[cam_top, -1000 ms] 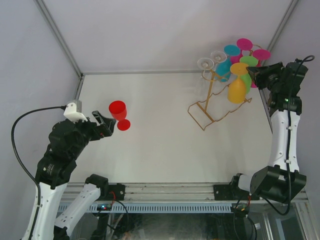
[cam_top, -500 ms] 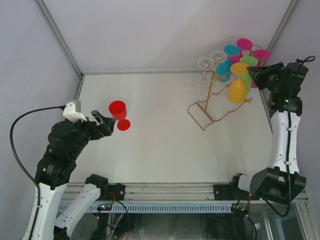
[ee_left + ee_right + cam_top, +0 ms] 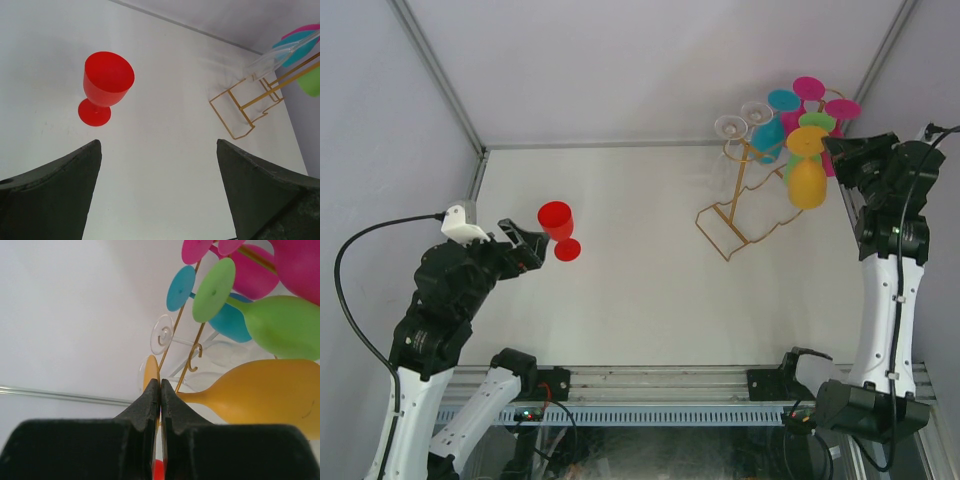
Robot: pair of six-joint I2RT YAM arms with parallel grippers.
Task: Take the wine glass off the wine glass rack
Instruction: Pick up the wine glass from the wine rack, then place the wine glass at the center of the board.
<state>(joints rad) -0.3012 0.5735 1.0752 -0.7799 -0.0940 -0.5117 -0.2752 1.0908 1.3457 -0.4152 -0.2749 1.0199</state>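
Note:
The gold wire wine glass rack (image 3: pixel 744 196) stands at the back right, with pink, teal, green and clear glasses hanging upside down on it. My right gripper (image 3: pixel 831 149) is shut on the round foot of an orange wine glass (image 3: pixel 807 180) and holds it upside down at the front of the rack's right part. In the right wrist view the shut gripper (image 3: pixel 160 381) pinches the foot edge-on, with the orange bowl (image 3: pixel 260 390) to the right and a rack hook (image 3: pixel 193 360) close by. My left gripper (image 3: pixel 525 246) is open and empty beside a red wine glass (image 3: pixel 557 222) standing upright on the table.
A green glass (image 3: pixel 280 325), teal glasses (image 3: pixel 181 287) and pink glasses (image 3: pixel 255 275) hang close around the orange one. White walls and metal frame posts enclose the table. The left wrist view shows the red glass (image 3: pixel 106 82) and the rack base (image 3: pixel 239 112) beyond.
My right gripper has moved right and slightly up, carrying the orange glass away from the rack's arm. The left arm has shifted only slightly.

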